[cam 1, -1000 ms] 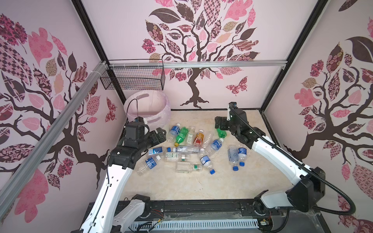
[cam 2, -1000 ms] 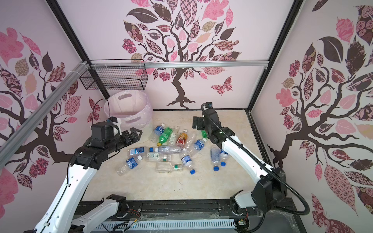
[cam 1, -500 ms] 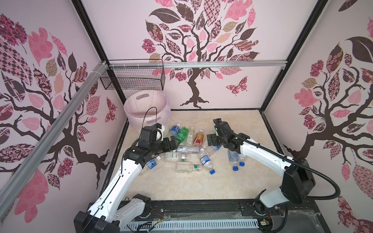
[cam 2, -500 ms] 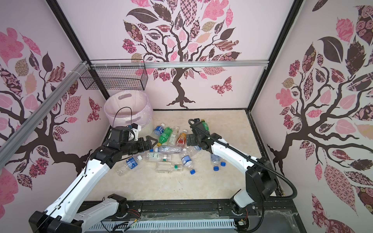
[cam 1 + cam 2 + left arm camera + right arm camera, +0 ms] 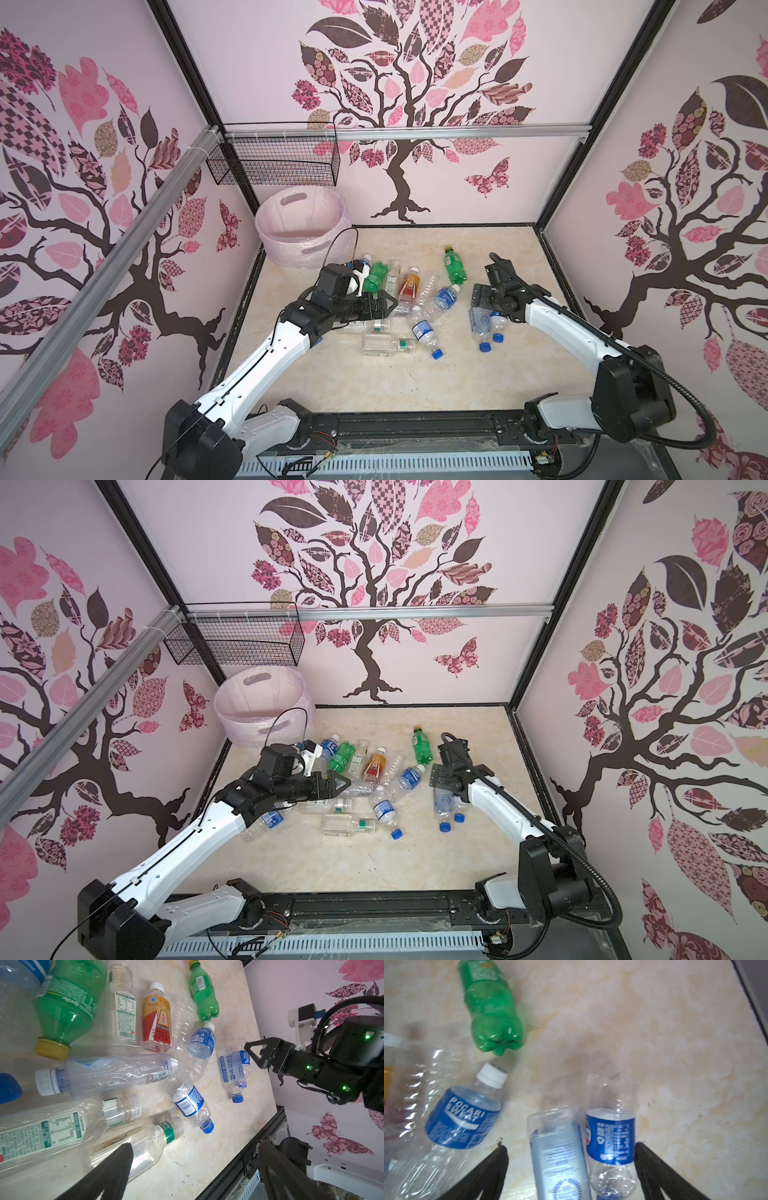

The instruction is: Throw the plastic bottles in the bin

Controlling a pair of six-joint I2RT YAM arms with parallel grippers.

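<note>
Right wrist view shows the right pincer with its jaws spread wide and gripping nothing. One finger stands on each side of two bottles lying side by side on the table, a pale-labelled bottle and a blue-labelled bottle; whether the fingers touch them I cannot tell. Beyond the pair lies a green bottle. Left wrist view shows the left pincer just as wide, holding nothing, above green-and-white-labelled bottles. In both top views the bin stands in the table's far left corner, under a wire basket. Every bottle in sight lies on its side on the table, outside the bin. The pile begins just beside the bin's near right side and spreads away from it to the right. The left pincer is over the part of the pile nearest the bin and points away from it, with an orange-red bottle just beside its tips. The right pincer is at the end of the pile farthest from the bin, pointing down at its pair.
</note>
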